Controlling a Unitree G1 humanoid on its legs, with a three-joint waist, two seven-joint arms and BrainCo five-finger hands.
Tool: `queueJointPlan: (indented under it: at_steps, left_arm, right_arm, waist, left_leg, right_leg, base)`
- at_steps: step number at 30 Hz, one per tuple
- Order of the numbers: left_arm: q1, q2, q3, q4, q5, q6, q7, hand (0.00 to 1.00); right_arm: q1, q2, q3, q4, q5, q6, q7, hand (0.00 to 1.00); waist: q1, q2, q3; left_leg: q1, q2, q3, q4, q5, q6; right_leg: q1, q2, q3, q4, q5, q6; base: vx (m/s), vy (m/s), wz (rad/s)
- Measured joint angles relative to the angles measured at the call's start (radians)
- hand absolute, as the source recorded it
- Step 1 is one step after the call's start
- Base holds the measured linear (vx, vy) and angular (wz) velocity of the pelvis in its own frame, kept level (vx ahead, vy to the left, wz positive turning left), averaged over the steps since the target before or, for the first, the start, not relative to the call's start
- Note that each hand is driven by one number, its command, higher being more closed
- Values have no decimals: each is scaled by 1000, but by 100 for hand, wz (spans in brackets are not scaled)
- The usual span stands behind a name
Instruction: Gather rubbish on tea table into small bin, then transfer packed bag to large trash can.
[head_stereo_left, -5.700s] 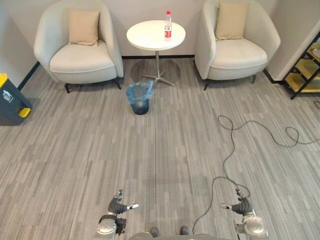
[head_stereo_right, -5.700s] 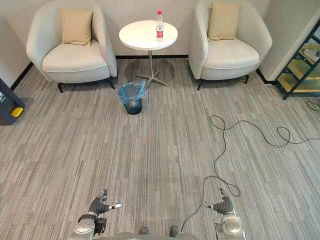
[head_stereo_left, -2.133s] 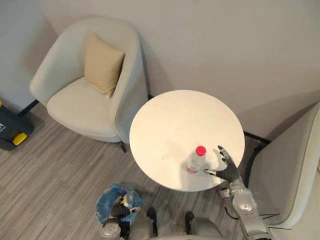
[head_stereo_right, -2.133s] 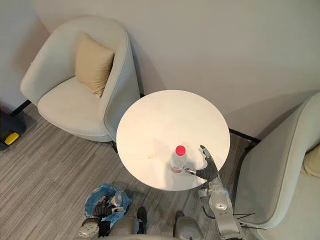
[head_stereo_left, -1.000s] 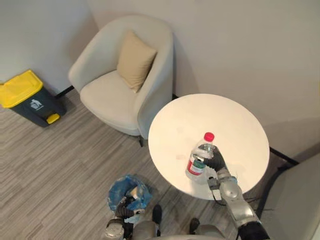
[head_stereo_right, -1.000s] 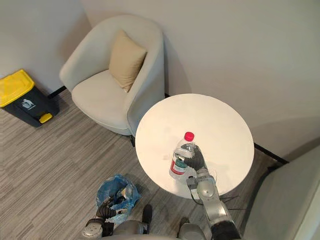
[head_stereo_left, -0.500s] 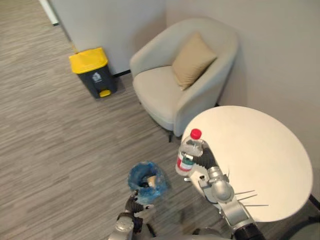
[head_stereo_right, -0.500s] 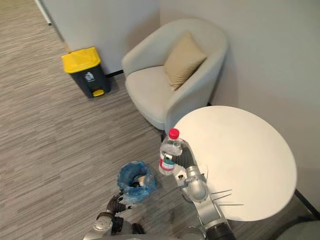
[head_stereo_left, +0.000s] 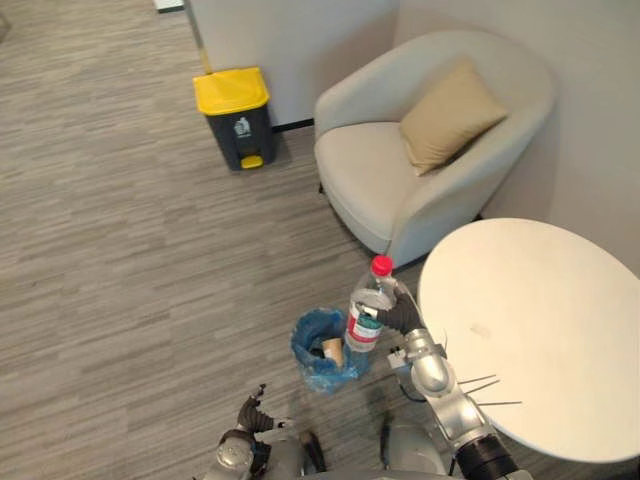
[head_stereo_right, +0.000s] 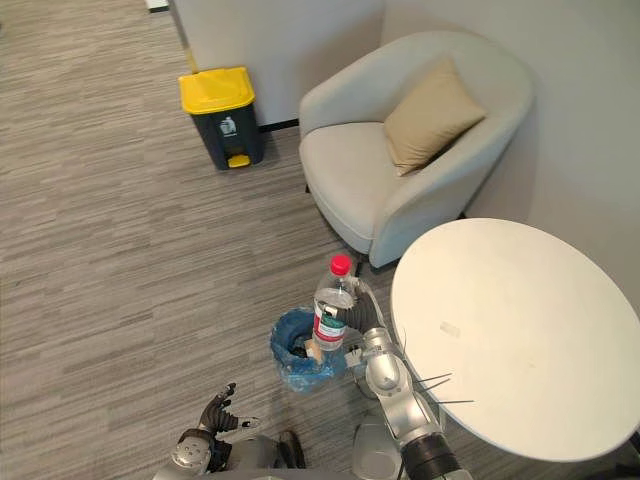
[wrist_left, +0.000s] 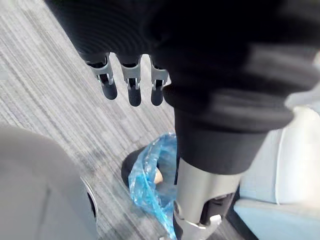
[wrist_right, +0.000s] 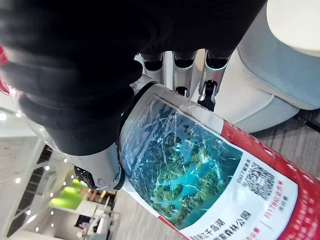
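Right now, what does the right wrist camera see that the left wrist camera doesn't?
The right wrist view has what the left one lacks: the water bottle, with the right hand curled round it. The left wrist view has what the right one lacks: the open left hand, and past it the small bin with its blue bag. Both share the grey striped floor.

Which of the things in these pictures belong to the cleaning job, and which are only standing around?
Belong to the job:
- bottle, held in the right robot hand beside the table's edge
- blue-lined small bin on the floor
- tea table
- large trash can with yellow lid

Only standing around:
- armchair
- cushion on it
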Motion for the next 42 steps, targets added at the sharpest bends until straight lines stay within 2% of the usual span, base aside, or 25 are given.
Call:
queueJointPlan:
  at_steps: [1, 2, 4, 6, 8, 10, 11, 12, 13, 14, 16, 18, 21, 23, 26, 31, 32, 42]
  left_arm:
    - [-15, -4, 1, 0, 0, 0, 1, 0]
    - [-35, -6, 6, -1, -3, 1, 2, 0]
    - [-48, -5, 19, -12, -4, 0, 3, 0]
    - [-58, -4, 20, -23, -4, -10, 3, 0]
    - [-78, -1, 28, -22, -6, -20, 6, 0]
    - [-116, -2, 43, -19, -20, -22, 26, 0]
    - [-129, -2, 47, -19, -29, -23, 29, 0]
    - [-159, -3, 50, -17, -55, -28, 43, 0]
    - [-184, -8, 71, -21, -68, -32, 53, 0]
    - [-200, -13, 86, -23, -82, -36, 60, 0]
    - [-258, -37, 156, -63, -126, -40, 93, 0]
    - [-317, -49, 181, -106, -155, -43, 113, 0]
    - [-401, -49, 232, -215, -193, -69, 136, 0]
    - [-436, -51, 254, -282, -214, -83, 149, 0]
    - [-439, -51, 256, -358, -234, -105, 155, 0]
    - [-441, -51, 275, -412, -243, -120, 155, 0]
    - [-441, -50, 274, -412, -250, -123, 154, 0]
    - [-443, -29, 276, -410, -260, -125, 153, 0]
  right_arm:
    - [-14, -18, -1, 0, -12, 0, -1, 100]
    - [-24, -30, -7, 6, -27, 0, -1, 100]
    - [-52, -38, -2, 53, -32, 0, -1, 100]
    - [-91, -49, -3, 86, -33, -1, -5, 100]
    - [-161, -57, -1, 136, -48, -2, -14, 100]
    - [-282, -48, 8, 242, -86, 2, -52, 100]
    - [-310, -50, 8, 264, -96, 4, -62, 100]
    - [-352, -52, 8, 293, -111, 15, -83, 100]
    - [-375, -49, 9, 298, -113, 26, -100, 100]
    - [-386, -45, 9, 298, -115, 29, -108, 100]
    - [-447, -21, 14, 290, -131, 46, -141, 100]
    - [-530, -14, 14, 271, -150, 61, -167, 100]
    - [-686, -22, -9, 210, -150, 85, -223, 100]
    - [-780, -61, -23, 172, -150, 106, -257, 100]
    - [-861, -111, -22, 143, -150, 125, -282, 100]
    - [-959, -154, -10, 150, -146, 125, -291, 100]
    - [-968, -159, -8, 159, -139, 125, -291, 0]
    - [-971, -175, -7, 266, -100, 125, -273, 0]
  waist:
    - [16, 27, 19]
    - [23, 39, 45]
    - [30, 35, 75]
    - [26, 38, 112]
    - [28, 38, 139]
    - [28, 50, 152]
    - [29, 55, 162]
    - [33, 69, 182]
    - [45, 82, 204]
    - [51, 84, 212]
    - [74, 86, 224]
    - [81, 86, 262]
    - [86, 86, 308]
    - [103, 87, 316]
    - [130, 86, 316]
    - [135, 86, 316]
    - [135, 86, 316]
    - [133, 85, 316]
  left_leg:
    - [-57, 12, -27, 31, 5, -8]
    - [-91, 23, -26, 51, 21, -31]
    - [-107, 52, 48, 63, 39, -53]
    - [-107, 75, 122, 74, 48, -40]
    - [-148, 82, 144, 92, 48, -40]
    - [-274, 86, 149, 129, 48, -39]
    - [-307, 90, 149, 146, 47, -38]
    - [-365, 103, 149, 181, 41, -29]
    - [-418, 125, 161, 224, 7, 4]
    - [-452, 136, 162, 258, -4, 15]
    - [-623, 172, 161, 386, -29, 38]
    - [-736, 205, 183, 454, -40, 52]
    - [-902, 260, 246, 524, -41, 55]
    - [-1005, 287, 268, 574, -39, 54]
    - [-1084, 307, 265, 634, -46, 78]
    - [-1150, 307, 267, 647, -48, 83]
    - [-1157, 306, 266, 648, -48, 83]
    - [-1179, 305, 260, 660, -44, 98]
  right_leg:
    - [-27, 2, -41, 0, 3, -5]
    - [-37, -2, -77, -1, 6, -13]
    - [-34, -13, -116, 13, -4, -32]
    - [-38, -18, -129, 51, -15, -42]
    - [-94, -25, -121, 100, -29, -48]
    - [-232, -35, -109, 159, -38, -57]
    - [-262, -35, -106, 172, -41, -57]
    - [-319, -35, -106, 204, -43, -59]
    - [-378, -34, -107, 253, -55, -66]
    - [-410, -33, -106, 284, -64, -69]
    - [-584, -36, -91, 411, -93, -78]
    - [-708, -44, -82, 482, -99, -79]
    - [-904, -56, -58, 569, -103, -87]
    - [-1023, -54, -37, 622, -96, -83]
    - [-1103, -54, -29, 674, -94, -83]
    - [-1172, -57, -22, 687, -92, -78]
    - [-1178, -59, -23, 689, -92, -78]
    - [-1200, -65, -25, 708, -95, -78]
  base:
    - [78, -83, 73]
    - [94, -113, 81]
    - [31, -137, 70]
    - [-33, -88, 39]
    - [-129, -34, 3]
    - [-186, -35, -1]
    - [-200, -22, 5]
    - [-223, -19, 3]
    - [-239, -19, 2]
    - [-262, -22, -2]
    - [-270, -33, -4]
    - [-272, -70, 6]
    - [-131, -74, 17]
    - [-103, -64, 14]
    - [-83, 10, -7]
    - [-76, 30, 0]
    - [-47, 18, 2]
    - [-48, 21, 2]
